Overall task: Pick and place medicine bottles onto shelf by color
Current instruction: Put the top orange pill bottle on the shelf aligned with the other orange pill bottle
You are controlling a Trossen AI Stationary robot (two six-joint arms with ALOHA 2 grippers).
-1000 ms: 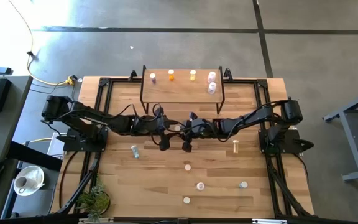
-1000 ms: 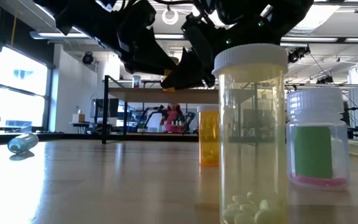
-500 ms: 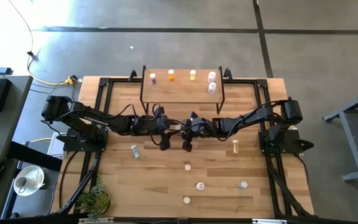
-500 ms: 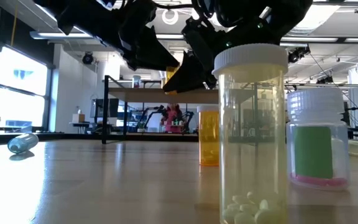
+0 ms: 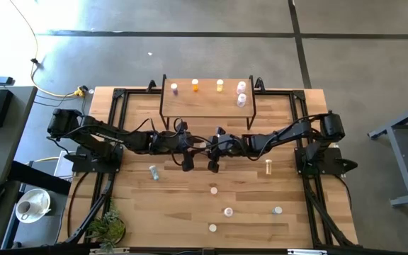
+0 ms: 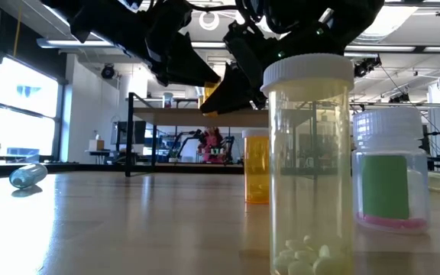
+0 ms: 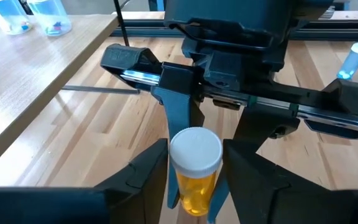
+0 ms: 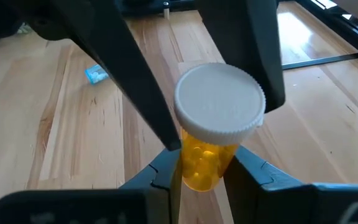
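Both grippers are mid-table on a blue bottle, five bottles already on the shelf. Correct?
Not blue: the bottle between the left gripper and right gripper is orange with a white cap, as both wrist views show. The rest holds: they meet mid-table, with five bottles on the shelf.

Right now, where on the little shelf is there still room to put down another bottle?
The shelf has its bottles lined along the back edge, except one in front at the right end, so the rest of the front strip is bare. It is crowded just in front, where both grippers meet around an orange bottle.

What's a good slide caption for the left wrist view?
Both grippers meet on one orange bottle, left gripper at its sides.
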